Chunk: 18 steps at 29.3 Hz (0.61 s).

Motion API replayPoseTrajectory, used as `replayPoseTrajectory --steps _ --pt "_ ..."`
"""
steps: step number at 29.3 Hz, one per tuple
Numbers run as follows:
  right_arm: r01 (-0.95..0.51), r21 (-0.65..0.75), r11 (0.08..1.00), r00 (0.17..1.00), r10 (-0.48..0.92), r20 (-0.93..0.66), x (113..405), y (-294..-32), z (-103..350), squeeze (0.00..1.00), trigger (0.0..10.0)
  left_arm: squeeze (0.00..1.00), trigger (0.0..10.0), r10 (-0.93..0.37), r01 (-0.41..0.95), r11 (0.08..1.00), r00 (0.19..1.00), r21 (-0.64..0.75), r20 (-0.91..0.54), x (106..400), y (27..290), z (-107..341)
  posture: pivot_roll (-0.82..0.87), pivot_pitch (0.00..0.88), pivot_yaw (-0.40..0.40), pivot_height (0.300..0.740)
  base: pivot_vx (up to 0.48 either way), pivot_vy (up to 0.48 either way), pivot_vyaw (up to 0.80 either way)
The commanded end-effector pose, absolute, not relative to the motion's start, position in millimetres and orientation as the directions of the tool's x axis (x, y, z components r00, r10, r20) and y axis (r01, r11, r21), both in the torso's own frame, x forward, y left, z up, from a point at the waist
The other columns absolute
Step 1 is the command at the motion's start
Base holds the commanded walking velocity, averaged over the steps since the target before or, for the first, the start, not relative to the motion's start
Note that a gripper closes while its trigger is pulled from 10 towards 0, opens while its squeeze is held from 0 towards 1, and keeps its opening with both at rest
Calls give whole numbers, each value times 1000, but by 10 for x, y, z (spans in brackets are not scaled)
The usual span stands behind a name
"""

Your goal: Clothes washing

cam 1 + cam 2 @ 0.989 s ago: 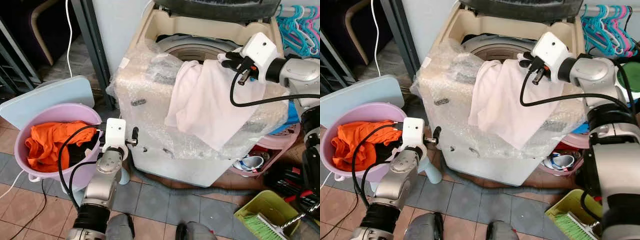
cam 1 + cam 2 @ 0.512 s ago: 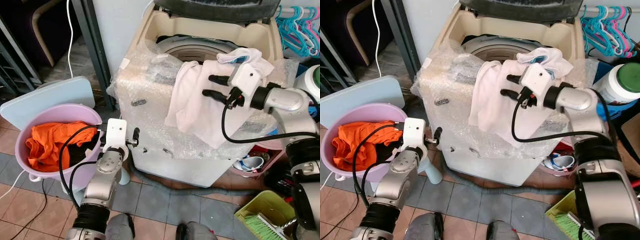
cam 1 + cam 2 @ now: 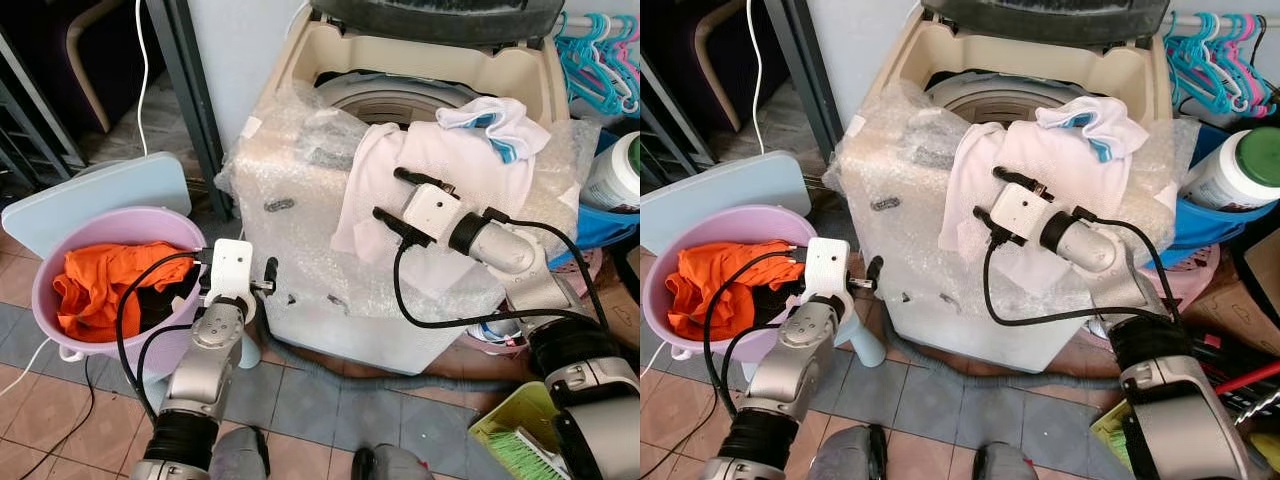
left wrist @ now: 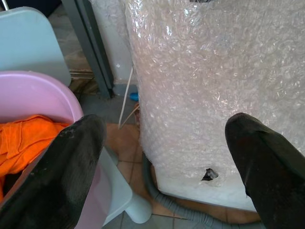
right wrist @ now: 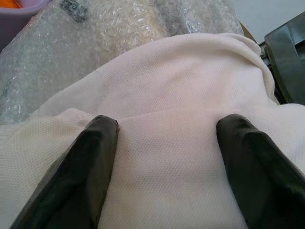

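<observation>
Nearest, low on the left: left pincer (image 3: 268, 273) spread wide, holding nothing, just beside the bubble-wrapped front of the washing machine (image 3: 300, 260). Next to it, a purple basin (image 3: 60, 240) with orange clothes (image 3: 95, 285) inside, and a pale blue stool (image 3: 95, 190) behind the basin. Seen along the left fingers (image 4: 62, 181): the basin rim, the bubble wrap and a grey hose (image 4: 176, 210) on the tiled floor (image 3: 300, 420).

Further on, in the middle: right pincer (image 3: 388, 194) spread open over a white garment (image 3: 450, 170), fingers (image 5: 90, 162) close to the cloth, not pinching it. Garment draped over the front edge of the machine and hanging down its front. On top of the garment, a smaller white cloth with blue stripes (image 3: 495, 115).

Farther back: open drum (image 3: 400, 100) of the machine, dark lid (image 3: 430, 15) raised. At the far right, teal and pink hangers (image 3: 600, 50) and a white jar with green cap (image 3: 615, 170).
</observation>
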State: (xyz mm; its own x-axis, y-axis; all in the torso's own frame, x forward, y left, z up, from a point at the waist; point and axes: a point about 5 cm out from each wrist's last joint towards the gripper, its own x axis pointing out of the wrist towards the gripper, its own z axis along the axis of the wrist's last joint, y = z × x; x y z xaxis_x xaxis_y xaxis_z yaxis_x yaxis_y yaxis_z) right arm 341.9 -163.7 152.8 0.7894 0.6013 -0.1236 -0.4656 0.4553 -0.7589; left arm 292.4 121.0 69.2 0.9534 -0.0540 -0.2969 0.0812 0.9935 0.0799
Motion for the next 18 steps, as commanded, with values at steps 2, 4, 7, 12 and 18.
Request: replayPoseTrajectory --steps 2,4,7,12,18 --pt "-454 -778 434 809 567 -156 3404 -1688 1449 686 6235 0 10000 -55 84 993 953 86 -297 2915 1210 706 -34 84 14 740 0 0 0" --pt "-424 -796 432 835 528 -158 3410 -1730 1398 588 0 0 10000 -61 91 992 952 88 -300 2920 1202 704 -37 85 17 740 0 0 0" --pt "-395 -784 478 864 484 -140 3441 -1772 1397 467 0 0 10000 -64 95 991 952 89 -300 2926 1200 705 -37 85 19 740 0 0 0" --pt "-367 -781 505 882 455 -121 3464 -1796 1405 43 0 0 10000 -64 96 991 952 92 -301 2928 1203 706 -33 84 19 740 0 0 0" --pt "-356 -765 537 895 432 -113 3487 -1808 1391 0 0 0 10000 -60 92 991 952 93 -300 2930 1204 707 -31 84 17 740 0 0 0"
